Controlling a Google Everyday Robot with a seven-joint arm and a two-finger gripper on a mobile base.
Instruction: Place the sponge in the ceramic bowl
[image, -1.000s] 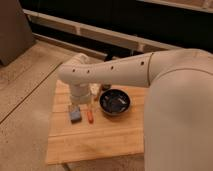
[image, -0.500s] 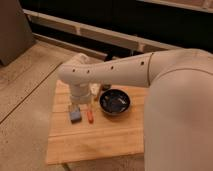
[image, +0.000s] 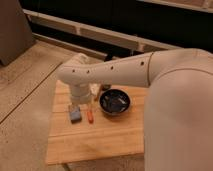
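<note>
Nothing moved vs earlier frames: gripper (image: 79, 100) sits just over sponge (image: 75, 114), left of ceramic bowl (image: 103, 105), grip state can't tell; prob. pre-grasp, next needs secure hold + lift.

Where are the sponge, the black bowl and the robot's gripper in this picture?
sponge (image: 74, 114): camera view, middle of its top face.
ceramic bowl (image: 115, 113): camera view, the near side of its rim.
gripper (image: 79, 103): camera view, the arm's lower end, just above the sponge.
</note>
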